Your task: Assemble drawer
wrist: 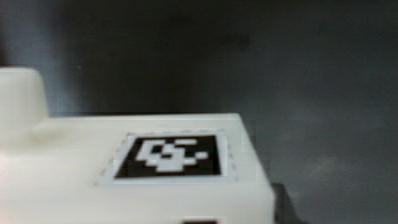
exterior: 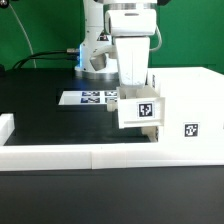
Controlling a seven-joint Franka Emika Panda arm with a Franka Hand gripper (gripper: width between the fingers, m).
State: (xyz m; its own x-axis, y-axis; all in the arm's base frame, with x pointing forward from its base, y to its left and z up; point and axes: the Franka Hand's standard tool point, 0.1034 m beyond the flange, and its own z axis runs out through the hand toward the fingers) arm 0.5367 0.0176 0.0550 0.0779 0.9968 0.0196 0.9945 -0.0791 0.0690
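A small white tray (exterior: 139, 110) with a square tag on its face hangs right under my gripper (exterior: 135, 90), against the left side of the large white box housing (exterior: 186, 100) as the exterior view shows it. My gripper is shut on the tray, and its fingertips are hidden behind the tray. In the wrist view the tray (wrist: 125, 190) fills the lower part of the picture, with a tag on its surface, above the black table. The second small tray is out of view.
The marker board (exterior: 90, 97) lies on the black table behind the tray. The long low white border wall (exterior: 90, 152) runs along the front, with a short piece at the exterior view's left (exterior: 7, 126). The arm's base stands at the back.
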